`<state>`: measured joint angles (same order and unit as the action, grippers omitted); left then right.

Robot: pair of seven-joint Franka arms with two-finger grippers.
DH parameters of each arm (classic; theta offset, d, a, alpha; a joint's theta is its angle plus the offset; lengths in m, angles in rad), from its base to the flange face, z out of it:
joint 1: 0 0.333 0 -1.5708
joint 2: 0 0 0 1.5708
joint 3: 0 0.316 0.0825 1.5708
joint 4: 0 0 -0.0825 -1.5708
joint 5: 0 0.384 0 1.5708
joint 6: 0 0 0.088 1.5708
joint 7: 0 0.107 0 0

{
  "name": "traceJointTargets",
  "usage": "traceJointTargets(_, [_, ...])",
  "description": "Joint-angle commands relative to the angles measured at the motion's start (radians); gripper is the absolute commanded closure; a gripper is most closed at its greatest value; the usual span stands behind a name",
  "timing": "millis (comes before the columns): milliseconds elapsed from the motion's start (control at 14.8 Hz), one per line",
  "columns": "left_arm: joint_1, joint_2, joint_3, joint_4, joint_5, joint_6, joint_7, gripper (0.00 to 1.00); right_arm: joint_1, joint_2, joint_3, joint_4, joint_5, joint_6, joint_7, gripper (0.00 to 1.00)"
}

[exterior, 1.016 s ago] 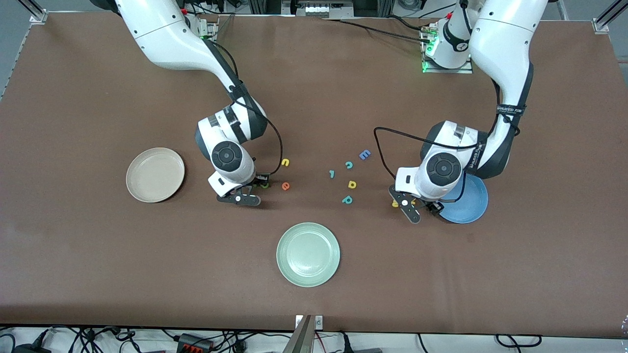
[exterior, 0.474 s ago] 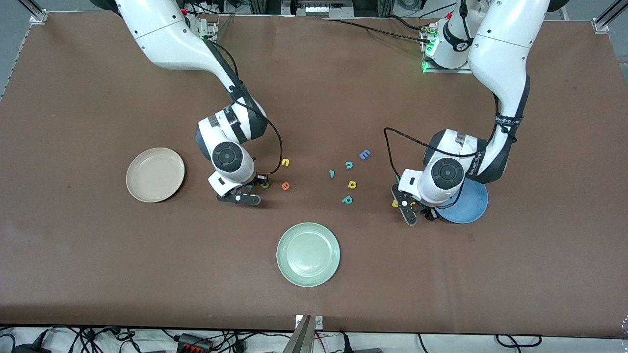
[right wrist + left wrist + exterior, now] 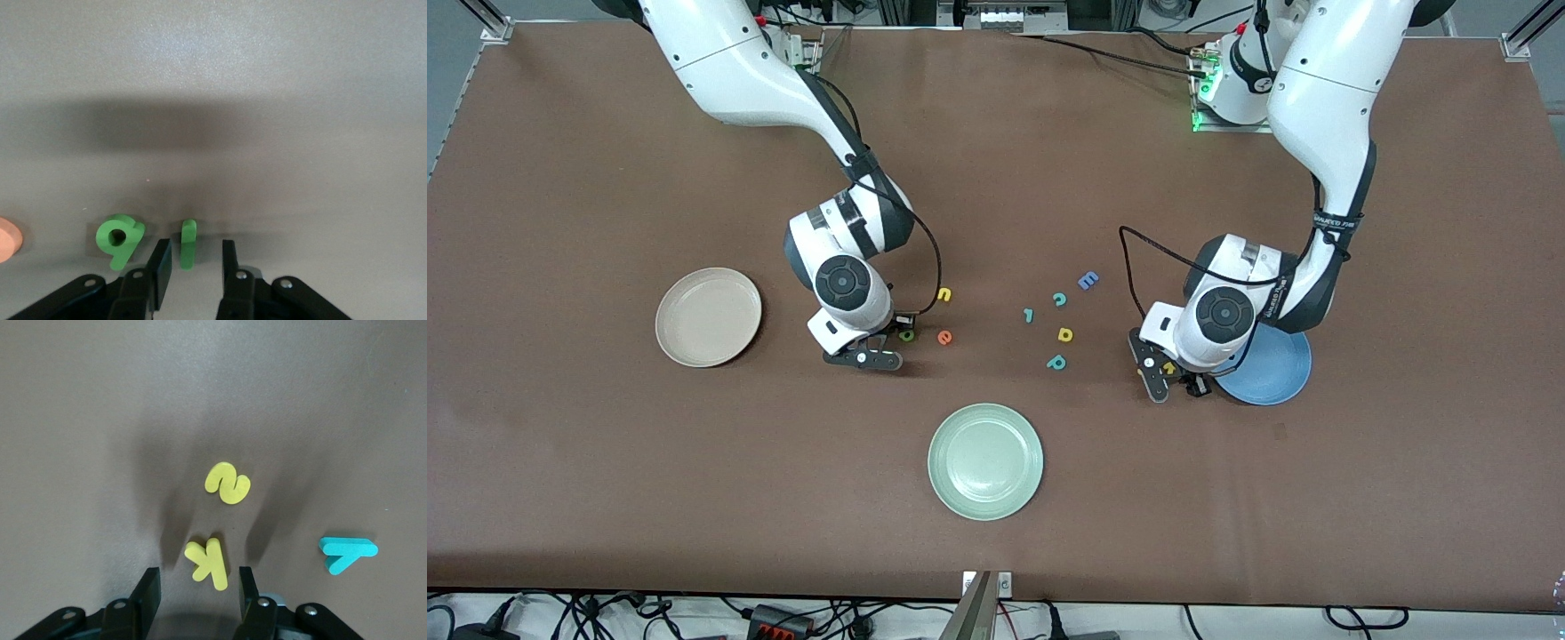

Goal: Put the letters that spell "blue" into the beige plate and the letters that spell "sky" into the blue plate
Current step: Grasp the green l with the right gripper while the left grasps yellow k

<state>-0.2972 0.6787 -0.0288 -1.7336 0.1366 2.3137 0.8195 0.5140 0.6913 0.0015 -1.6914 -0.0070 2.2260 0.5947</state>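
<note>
The yellow k sat between the left gripper's parted fingers, on the table, yellow s nearby. The green l stood edge-up between the right gripper's parted fingers, dark green b beside.

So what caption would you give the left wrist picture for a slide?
Left gripper with its fingers either side of the yellow k, the yellow s and teal y lying nearby on the brown table.
</note>
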Motion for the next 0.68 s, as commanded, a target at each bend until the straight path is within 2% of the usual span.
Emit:
traceJointTargets(0, [-0.002,0.001,-0.016,-0.009,0.018,0.007,0.023,0.45,0.005,0.007,-0.005,0.002,0.005,0.007,0.002,0.63])
traceJointTargets(203, [-0.002,0.01,-0.019,-0.009,0.018,0.009,0.013,0.47,0.006,0.017,-0.005,0.006,0.005,0.009,0.002,0.65])
traceJointTargets(339, [-0.004,0.013,-0.02,-0.009,0.018,0.009,0.01,0.53,0.006,0.017,-0.005,0.006,0.005,0.011,0.002,0.72])
traceJointTargets(407, [-0.004,0.018,-0.02,-0.009,0.018,0.01,0.012,0.57,0.006,0.017,-0.005,0.006,0.005,0.011,0.002,0.81])
traceJointTargets(542, [-0.004,0.021,-0.02,-0.009,0.018,0.01,0.013,0.75,0.006,0.017,-0.005,0.006,0.005,0.011,0.001,1.0])
traceJointTargets(610, [-0.004,0.021,-0.02,-0.007,0.02,0.01,0.013,0.84,0.005,0.014,-0.005,0.01,0.005,0.009,-0.001,1.0])
